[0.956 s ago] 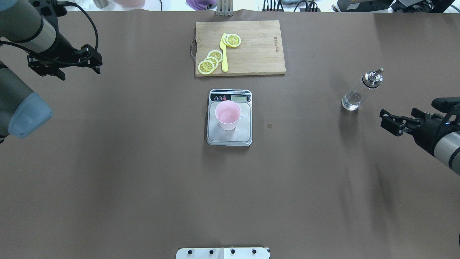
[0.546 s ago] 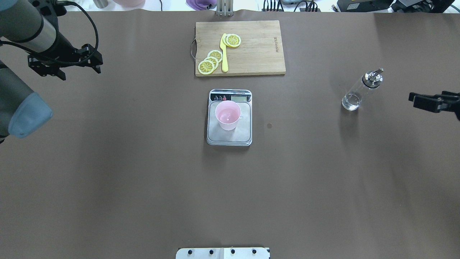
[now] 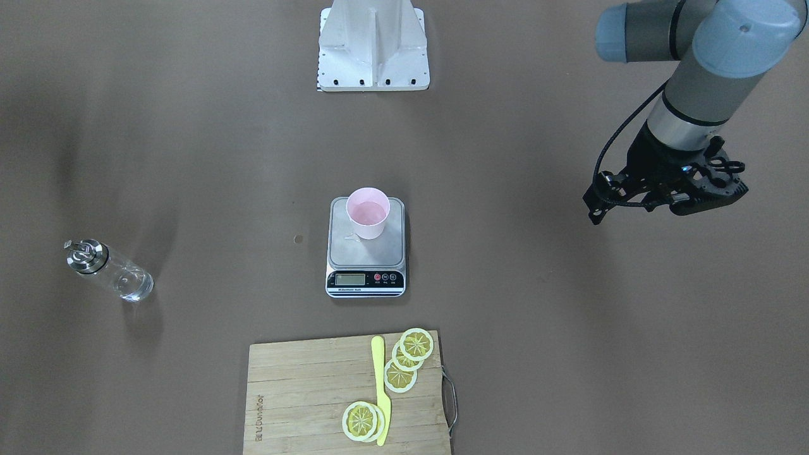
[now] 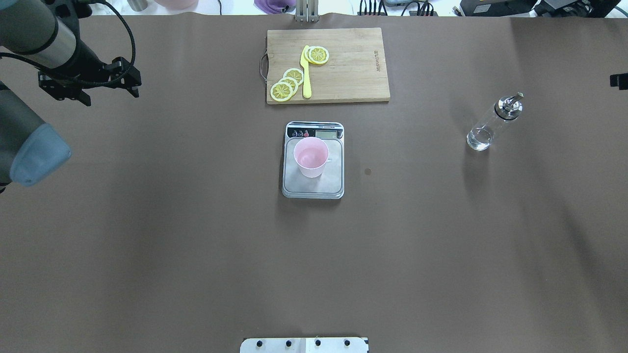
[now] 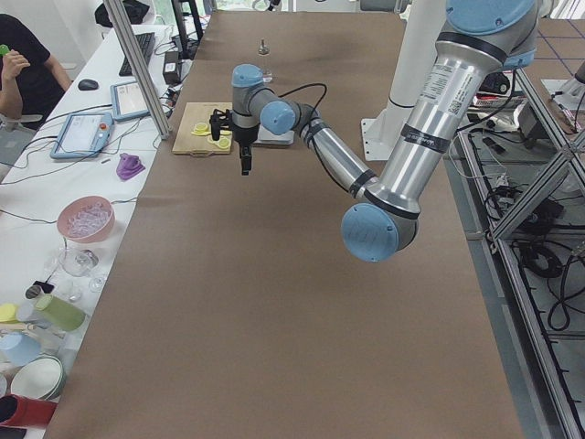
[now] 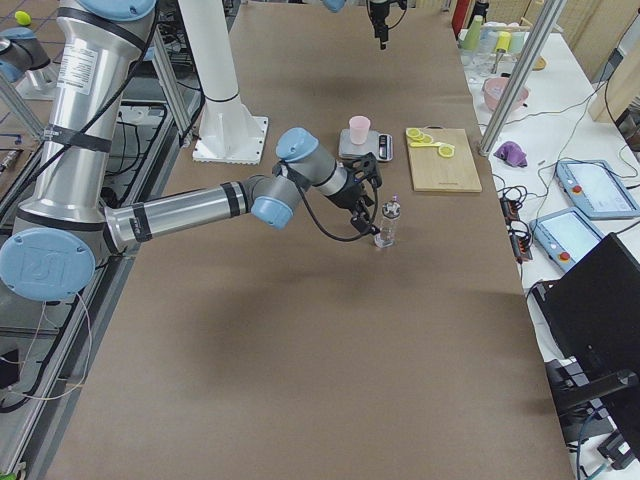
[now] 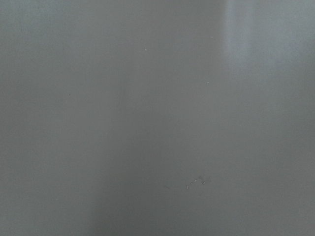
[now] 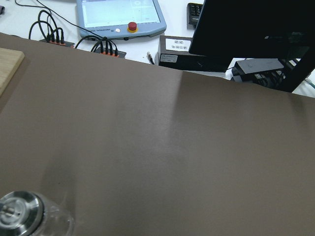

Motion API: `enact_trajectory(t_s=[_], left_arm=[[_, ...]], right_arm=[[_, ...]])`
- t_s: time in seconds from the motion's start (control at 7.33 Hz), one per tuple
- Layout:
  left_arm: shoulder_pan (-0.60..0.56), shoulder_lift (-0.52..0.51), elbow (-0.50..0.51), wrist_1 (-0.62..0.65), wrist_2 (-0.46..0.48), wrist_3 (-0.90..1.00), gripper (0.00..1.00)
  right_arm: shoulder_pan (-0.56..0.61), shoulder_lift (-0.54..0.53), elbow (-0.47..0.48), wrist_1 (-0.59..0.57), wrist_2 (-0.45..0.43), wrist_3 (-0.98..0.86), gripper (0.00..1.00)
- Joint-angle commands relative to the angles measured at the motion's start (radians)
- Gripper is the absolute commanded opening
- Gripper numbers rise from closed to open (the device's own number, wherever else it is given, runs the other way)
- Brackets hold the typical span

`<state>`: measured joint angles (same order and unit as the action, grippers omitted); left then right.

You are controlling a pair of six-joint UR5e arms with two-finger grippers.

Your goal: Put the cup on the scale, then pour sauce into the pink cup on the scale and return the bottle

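The right claw (image 6: 364, 190) has pulled back from the bottle (image 4: 488, 125) within the last second. From overhead only a sliver of it shows at the table (image 4: 196, 255) edge, and I cannot tell its spread. The bottle stands upright and free, a little clear liquid at its base, so the return looks done. The pink cup (image 4: 311, 157) sits on the scale (image 4: 333, 185); its contents are unclear. The left claw (image 4: 110, 94) hangs wide, empty.

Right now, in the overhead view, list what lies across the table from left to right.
The left arm's fingers → scale with the cup on it → bottle.
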<state>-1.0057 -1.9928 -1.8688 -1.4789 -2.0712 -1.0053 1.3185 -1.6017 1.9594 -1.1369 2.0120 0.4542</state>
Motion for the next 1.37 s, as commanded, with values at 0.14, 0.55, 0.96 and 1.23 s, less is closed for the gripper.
enact_trajectory(t_s=[0.14, 0.55, 0.96, 1.23], left_arm=[[-0.113, -0.026, 0.078, 0.005, -0.012, 0.198, 0.98], [-0.380, -0.015, 0.273, 0.006, -0.234, 0.634, 0.98], [-0.529, 0.029, 0.420, 0.035, -0.234, 0.917, 0.98], [-0.531, 0.040, 0.476, 0.043, -0.222, 0.941, 0.98]], right_arm=[[0.064, 0.162, -0.121, -0.191, 0.033, -0.158, 1.00], [0.154, 0.201, -0.323, -0.195, 0.249, -0.241, 1.00], [0.226, 0.189, -0.448, -0.189, 0.361, -0.282, 1.00], [0.222, 0.164, -0.450, -0.222, 0.297, -0.276, 1.00]])
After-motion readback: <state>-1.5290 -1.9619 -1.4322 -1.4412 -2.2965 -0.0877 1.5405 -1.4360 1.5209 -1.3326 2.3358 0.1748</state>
